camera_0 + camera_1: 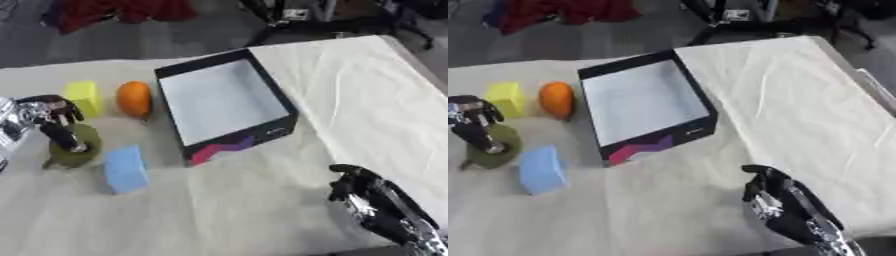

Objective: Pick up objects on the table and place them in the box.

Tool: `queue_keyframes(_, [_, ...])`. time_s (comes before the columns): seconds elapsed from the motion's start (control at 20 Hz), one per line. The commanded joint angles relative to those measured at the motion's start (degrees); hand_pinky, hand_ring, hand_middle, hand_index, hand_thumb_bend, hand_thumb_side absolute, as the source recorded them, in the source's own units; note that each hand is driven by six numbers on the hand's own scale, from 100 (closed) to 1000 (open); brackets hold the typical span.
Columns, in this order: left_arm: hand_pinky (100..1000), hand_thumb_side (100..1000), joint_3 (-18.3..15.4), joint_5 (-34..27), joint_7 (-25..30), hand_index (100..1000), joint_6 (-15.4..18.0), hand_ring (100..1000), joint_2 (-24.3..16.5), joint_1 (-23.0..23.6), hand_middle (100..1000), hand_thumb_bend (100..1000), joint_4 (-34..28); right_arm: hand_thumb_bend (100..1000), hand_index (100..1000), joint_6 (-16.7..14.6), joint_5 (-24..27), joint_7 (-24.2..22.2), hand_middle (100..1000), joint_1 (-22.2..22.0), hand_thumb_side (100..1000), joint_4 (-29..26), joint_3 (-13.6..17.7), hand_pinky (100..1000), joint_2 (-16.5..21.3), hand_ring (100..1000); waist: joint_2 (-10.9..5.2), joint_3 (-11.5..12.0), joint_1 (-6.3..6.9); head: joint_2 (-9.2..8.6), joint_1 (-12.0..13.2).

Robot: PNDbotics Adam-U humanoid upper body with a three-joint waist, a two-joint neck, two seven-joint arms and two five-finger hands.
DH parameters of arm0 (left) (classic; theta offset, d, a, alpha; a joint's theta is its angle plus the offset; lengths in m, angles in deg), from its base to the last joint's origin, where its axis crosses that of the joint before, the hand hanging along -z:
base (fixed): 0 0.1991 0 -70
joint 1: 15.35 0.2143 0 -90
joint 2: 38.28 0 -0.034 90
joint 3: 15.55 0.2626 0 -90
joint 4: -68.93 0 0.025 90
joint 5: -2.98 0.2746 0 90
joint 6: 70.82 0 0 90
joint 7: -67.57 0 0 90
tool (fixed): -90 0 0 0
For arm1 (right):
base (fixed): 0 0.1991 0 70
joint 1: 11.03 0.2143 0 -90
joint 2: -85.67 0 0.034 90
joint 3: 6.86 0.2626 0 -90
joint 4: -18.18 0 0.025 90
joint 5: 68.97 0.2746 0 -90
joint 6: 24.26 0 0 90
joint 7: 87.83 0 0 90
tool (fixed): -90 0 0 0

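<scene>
A black box (284,107) with a white inside stands open at the middle of the table. To its left lie an orange rounded object (134,99) and a yellow block (84,97). Nearer the front are an olive-green round object (80,154) and a light blue block (126,169). My left hand (48,116) comes in from the left edge and reaches down onto the top of the green object, which still rests on the cloth. My right hand (785,202) rests open at the lower right, holding nothing.
A cream cloth (350,85) with creases covers the table. Its right edge runs down the right side of the view. Beyond the far edge are a red cloth (122,11) and dark stand legs (289,25) on the floor.
</scene>
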Motion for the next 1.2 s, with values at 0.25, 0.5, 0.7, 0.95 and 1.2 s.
queue_keyframes(0.25, [461,115,-3.48,1.87,7.01,467,-6.46,387,-5.21,1.01,376,132,-7.63,100,822,-0.07,-0.08,0.01,484,0.43,470,-0.61,0.27,827,0.39,547,-1.71,0.02,0.48,-0.11,-0.27])
queue_keyframes(0.5, [462,154,-6.35,3.49,7.20,470,-7.51,384,-8.17,1.10,373,160,-15.52,100,822,-0.05,-0.11,0.05,484,0.42,470,-0.59,0.32,827,0.48,547,-1.81,0.20,0.57,-0.11,-0.42])
queue_keyframes(0.7, [497,182,-7.87,7.53,7.84,488,-7.04,393,-9.04,-1.83,384,192,-20.43,100,823,-0.10,-0.09,0.02,484,0.29,470,-0.60,0.29,827,0.64,547,-2.00,0.45,0.56,-0.11,-0.43])
queue_keyframes(0.95, [507,198,-5.67,12.77,8.67,497,-4.63,404,-5.73,-9.44,395,219,-19.98,100,823,-0.13,0.00,-0.23,484,0.10,470,-0.54,0.09,826,0.76,547,-2.33,0.90,0.53,-0.11,-0.32])
queue_keyframes(1.2, [546,227,-1.45,19.74,6.36,520,-2.11,454,4.59,-19.65,454,281,-13.74,100,823,-0.17,0.12,-0.47,484,-0.17,470,-0.48,-0.17,826,0.70,547,-2.71,0.73,0.10,-0.11,0.19])
